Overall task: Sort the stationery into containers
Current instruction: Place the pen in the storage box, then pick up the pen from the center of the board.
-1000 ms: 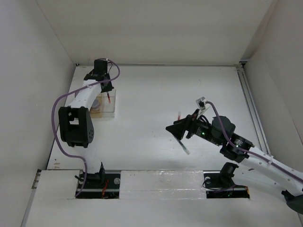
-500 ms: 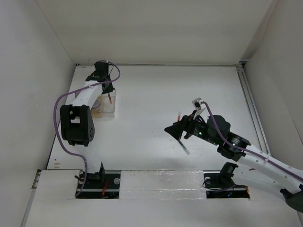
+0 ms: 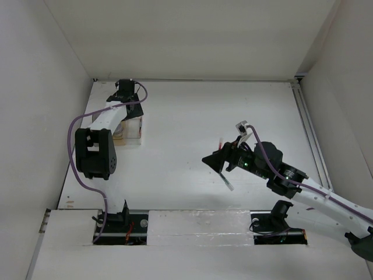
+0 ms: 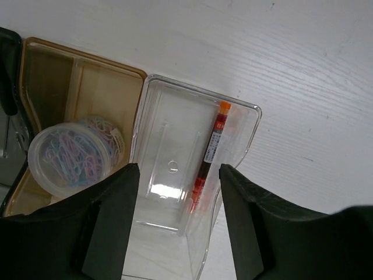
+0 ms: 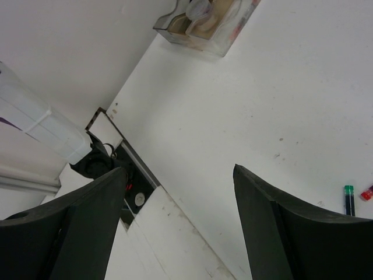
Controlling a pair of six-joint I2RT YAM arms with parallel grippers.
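Below my open left gripper a thin red pen lies loose in the clear compartment of the plastic tray, along its right wall. In the tray's tan compartment sits a small round tub of coloured clips. Mid-table, my right gripper hangs open over bare surface with nothing in it. Another red pen and a black pen lie on the table beside it. No cup or scissors can be made out.
The tray stands at the far left of the table near the left wall. White walls close in the back and both sides. A slot with cables runs along the near edge by the arm bases.
My left gripper has opened and let go of the red pen, which now lies in the tray's clear compartment. The right arm has barely moved.
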